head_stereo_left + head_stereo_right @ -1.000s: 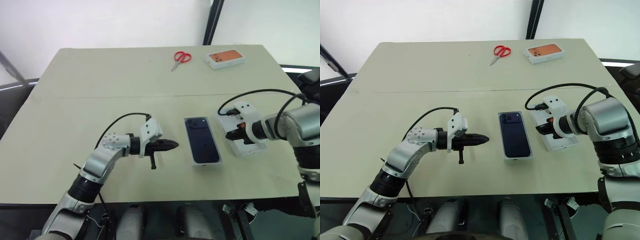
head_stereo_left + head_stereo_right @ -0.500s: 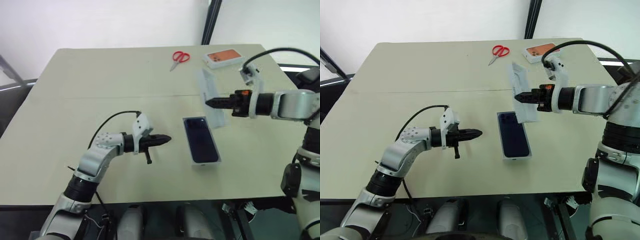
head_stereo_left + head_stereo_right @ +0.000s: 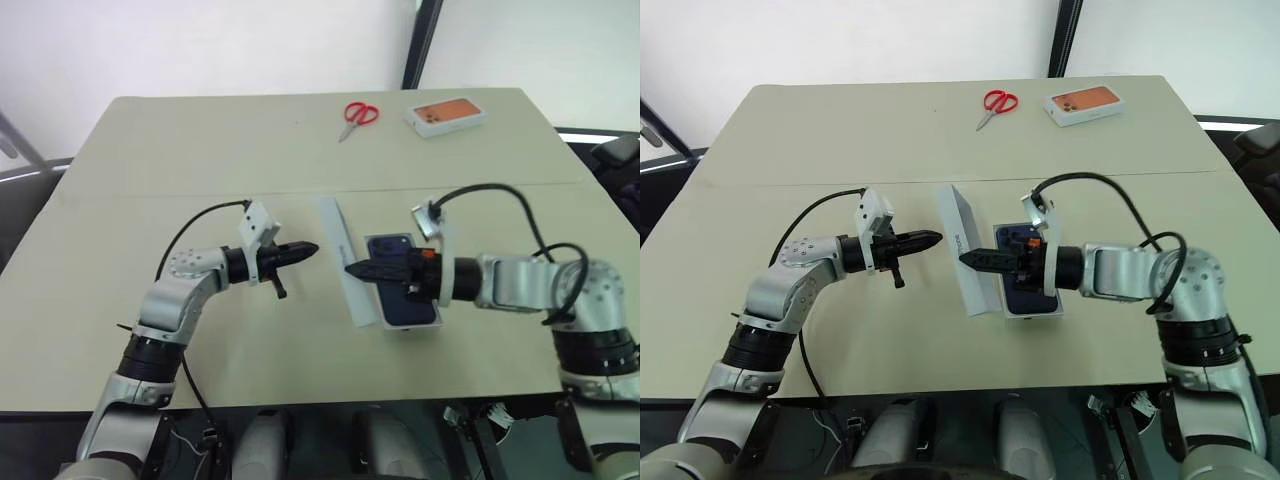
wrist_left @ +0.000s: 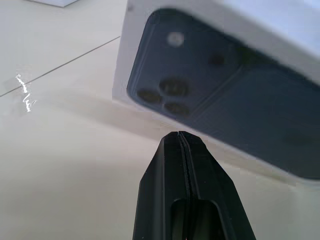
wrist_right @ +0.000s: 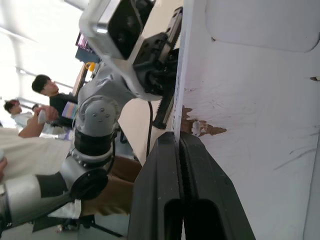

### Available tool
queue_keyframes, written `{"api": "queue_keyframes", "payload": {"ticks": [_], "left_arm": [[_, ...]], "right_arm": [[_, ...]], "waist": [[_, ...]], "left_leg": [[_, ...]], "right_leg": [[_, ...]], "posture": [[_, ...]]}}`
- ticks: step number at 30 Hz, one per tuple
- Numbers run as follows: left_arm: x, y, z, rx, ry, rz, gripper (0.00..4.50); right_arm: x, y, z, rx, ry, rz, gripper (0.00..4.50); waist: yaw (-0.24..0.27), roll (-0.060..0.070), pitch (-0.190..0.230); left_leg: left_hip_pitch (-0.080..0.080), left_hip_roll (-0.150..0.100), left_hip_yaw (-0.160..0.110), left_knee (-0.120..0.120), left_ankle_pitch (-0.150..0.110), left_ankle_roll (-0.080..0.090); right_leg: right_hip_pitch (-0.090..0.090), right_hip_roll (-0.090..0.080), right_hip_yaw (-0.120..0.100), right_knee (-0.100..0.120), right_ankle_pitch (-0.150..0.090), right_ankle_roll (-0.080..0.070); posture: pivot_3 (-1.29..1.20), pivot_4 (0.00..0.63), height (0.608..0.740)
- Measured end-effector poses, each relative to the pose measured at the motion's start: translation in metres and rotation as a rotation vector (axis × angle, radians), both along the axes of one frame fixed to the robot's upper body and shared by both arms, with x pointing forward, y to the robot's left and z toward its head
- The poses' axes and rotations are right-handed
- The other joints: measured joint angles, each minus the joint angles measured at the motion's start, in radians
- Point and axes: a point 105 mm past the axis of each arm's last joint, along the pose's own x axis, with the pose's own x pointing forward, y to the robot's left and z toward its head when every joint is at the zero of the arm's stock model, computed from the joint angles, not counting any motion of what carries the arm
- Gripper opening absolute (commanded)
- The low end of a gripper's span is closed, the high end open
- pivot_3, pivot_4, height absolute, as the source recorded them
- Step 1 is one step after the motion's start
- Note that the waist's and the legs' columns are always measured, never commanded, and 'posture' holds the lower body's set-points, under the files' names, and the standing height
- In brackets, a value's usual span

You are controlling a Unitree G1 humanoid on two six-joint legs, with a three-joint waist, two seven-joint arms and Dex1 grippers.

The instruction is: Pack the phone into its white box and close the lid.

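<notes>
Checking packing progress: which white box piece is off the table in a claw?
The lid, pinched on edge by the right claw beside the phone; the orange-pictured box lies flat far back.

My right gripper (image 3: pixel 968 258) pinches the white lid (image 3: pixel 968 250) upright on its edge, just left of the navy phone (image 3: pixel 1028 280) lying in its white box (image 3: pixel 1036 314).

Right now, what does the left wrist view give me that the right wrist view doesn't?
Left wrist view, not the right: the lid's printed outer face with its dark blue phone picture, above bare table. Right wrist view, not the left: the lid's plain inside with a torn brownish patch, the right gripper pinching its wall, and people in the background. Shared: the lid held on edge, and the shut left gripper pointing at its printed side.
</notes>
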Motion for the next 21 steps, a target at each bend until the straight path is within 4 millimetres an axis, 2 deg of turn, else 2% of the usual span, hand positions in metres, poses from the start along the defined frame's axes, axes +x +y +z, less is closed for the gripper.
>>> {"api": "queue_keyframes", "payload": {"ticks": [4,5,6,7,10,12,15,18,21], "left_arm": [[-0.008,-0.006,-0.011,0.026,0.021,-0.033,0.00],[-0.009,-0.008,-0.010,0.025,0.018,-0.039,0.00],[-0.010,-0.010,-0.009,0.024,0.011,-0.043,0.00],[-0.011,-0.012,-0.008,0.022,0.004,-0.048,0.00],[-0.013,-0.022,-0.009,0.017,-0.001,-0.072,0.00],[-0.015,-0.030,-0.011,0.013,0.004,-0.085,0.00],[-0.016,-0.041,-0.009,-0.009,-0.001,-0.101,0.00],[-0.018,-0.049,-0.008,-0.025,-0.001,-0.114,0.00],[-0.017,-0.057,-0.005,-0.044,-0.005,-0.118,0.00]], "right_arm": [[0.009,0.004,-0.009,0.003,0.046,-0.108,0.06],[0.011,0.002,-0.010,-0.011,0.049,-0.130,0.61],[0.013,-0.001,-0.011,-0.028,0.051,-0.155,0.88],[0.014,-0.005,-0.013,-0.041,0.057,-0.174,1.34],[0.013,-0.016,-0.014,-0.102,0.045,-0.177,2.84],[0.016,-0.031,0.001,-0.175,-0.025,-0.172,3.95],[0.017,-0.045,0.024,-0.266,-0.122,-0.162,3.95],[0.017,-0.064,0.033,-0.432,-0.210,-0.168,3.95],[0.018,-0.070,0.030,-0.498,-0.254,-0.148,3.95]], "waist": [[0.001,0.000,0.000],[0.001,0.000,0.000],[0.001,0.000,0.000],[0.001,0.000,0.000],[0.001,0.002,0.001],[0.000,0.003,0.002],[0.000,0.003,0.002],[0.001,0.003,0.002],[0.000,0.003,0.002]], "left_leg": [[0.000,0.000,0.000,0.000,0.000,0.000],[0.000,0.000,0.000,0.000,0.000,0.000],[0.000,0.000,0.000,0.000,0.000,0.000],[0.000,0.000,0.000,0.000,0.000,0.000],[0.000,-0.001,0.001,0.000,0.000,0.000],[0.000,-0.001,0.001,0.000,0.000,0.000],[0.000,0.000,0.000,-0.001,0.000,0.000],[0.000,0.000,0.000,-0.001,0.000,0.001],[0.000,0.000,0.001,0.000,0.000,0.001]], "right_leg": [[0.000,0.000,0.000,0.000,0.000,0.000],[0.000,0.000,0.000,0.000,0.000,0.000],[0.000,0.000,0.000,0.000,0.000,0.000],[0.000,0.000,0.000,0.000,0.000,0.000],[0.000,0.000,0.001,0.000,0.000,0.000],[0.000,-0.001,0.001,0.000,0.000,0.000],[0.000,0.001,0.000,0.000,0.000,0.000],[0.000,0.001,0.000,-0.001,0.000,0.000],[0.000,0.001,0.000,-0.001,0.000,0.000]], "posture": [[0.00,0.150,0.740],[0.00,0.150,0.740],[0.00,0.150,0.740],[0.00,0.150,0.740],[0.00,0.150,0.740],[0.00,0.150,0.740],[0.00,0.150,0.740],[0.00,0.150,0.740],[0.00,0.150,0.740]]}}
